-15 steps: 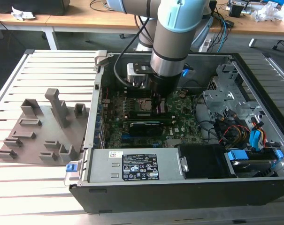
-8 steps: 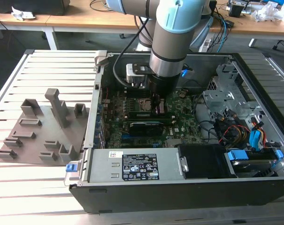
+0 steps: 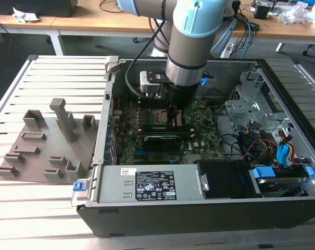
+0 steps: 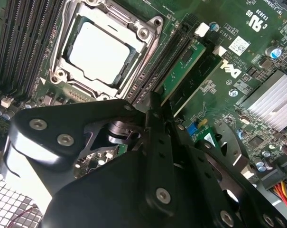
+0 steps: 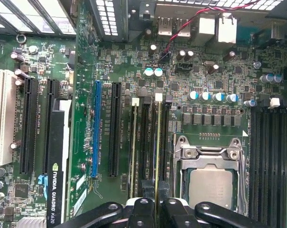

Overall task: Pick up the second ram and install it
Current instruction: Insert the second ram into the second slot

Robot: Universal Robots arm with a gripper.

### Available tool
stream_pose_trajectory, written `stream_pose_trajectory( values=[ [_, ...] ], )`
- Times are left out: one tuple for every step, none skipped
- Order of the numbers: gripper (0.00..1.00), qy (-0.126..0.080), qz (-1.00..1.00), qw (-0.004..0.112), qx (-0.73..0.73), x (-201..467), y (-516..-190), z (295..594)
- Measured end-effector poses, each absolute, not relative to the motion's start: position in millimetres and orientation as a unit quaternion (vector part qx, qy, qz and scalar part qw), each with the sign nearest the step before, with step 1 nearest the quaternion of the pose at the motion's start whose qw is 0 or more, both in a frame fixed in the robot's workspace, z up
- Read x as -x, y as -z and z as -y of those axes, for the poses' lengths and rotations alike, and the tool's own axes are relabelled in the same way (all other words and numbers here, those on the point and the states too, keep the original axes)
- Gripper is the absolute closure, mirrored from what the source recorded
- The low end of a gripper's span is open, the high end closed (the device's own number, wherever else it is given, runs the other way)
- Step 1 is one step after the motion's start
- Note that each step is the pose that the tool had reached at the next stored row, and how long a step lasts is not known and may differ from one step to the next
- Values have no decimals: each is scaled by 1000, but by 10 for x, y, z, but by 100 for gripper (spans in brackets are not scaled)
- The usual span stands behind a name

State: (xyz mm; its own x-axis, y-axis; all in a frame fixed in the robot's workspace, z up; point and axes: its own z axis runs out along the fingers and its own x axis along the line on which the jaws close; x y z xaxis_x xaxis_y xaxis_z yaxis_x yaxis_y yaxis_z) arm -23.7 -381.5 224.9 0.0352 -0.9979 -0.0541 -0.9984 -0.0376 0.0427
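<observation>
While the black jaws pinch shut on the thin dark ram stick (image 5: 157, 142), it stands on edge along a slot in the green motherboard (image 5: 105, 61), just beside the square silver CPU socket (image 5: 209, 152), inside the open black computer case (image 3: 199, 213) on the slatted metal bench (image 3: 53, 78).

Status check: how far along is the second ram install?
Done: one stick already sits in a slot near the CPU socket. In hand: the pincer grips the second ram, upright in the neighbouring slot. Left: it has not let go; I cannot tell if it is fully latched.
</observation>
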Motion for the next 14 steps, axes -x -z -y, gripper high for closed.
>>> stream_pose_trajectory(
  values=[
    [86, -34, -694, 3, 719, 226, -2244, 3815],
    [86, -34, -694, 3, 719, 216, -2244, 3815],
    [86, -34, -694, 3, 719, 213, -2243, 3816],
    [86, -34, -694, 3, 719, 211, -2241, 3815],
    [86, -34, -694, 3, 719, 211, -2241, 3815],
    [86, -34, -694, 3, 719, 211, -2241, 3815],
    [86, -34, -694, 3, 719, 211, -2240, 3815],
    [86, -34, -694, 3, 719, 211, -2239, 3815],
    [86, -34, -694, 3, 719, 211, -2237, 3815],
    [86, -34, -694, 4, 719, 210, -2231, 3814],
    [86, -34, -694, 4, 719, 210, -2224, 3814],
    [86, -34, -694, 3, 719, 210, -2218, 3815],
    [86, -34, -697, 4, 717, 208, -2217, 3814],
    [86, -34, -696, 4, 717, 208, -2217, 3815]
  ],
)
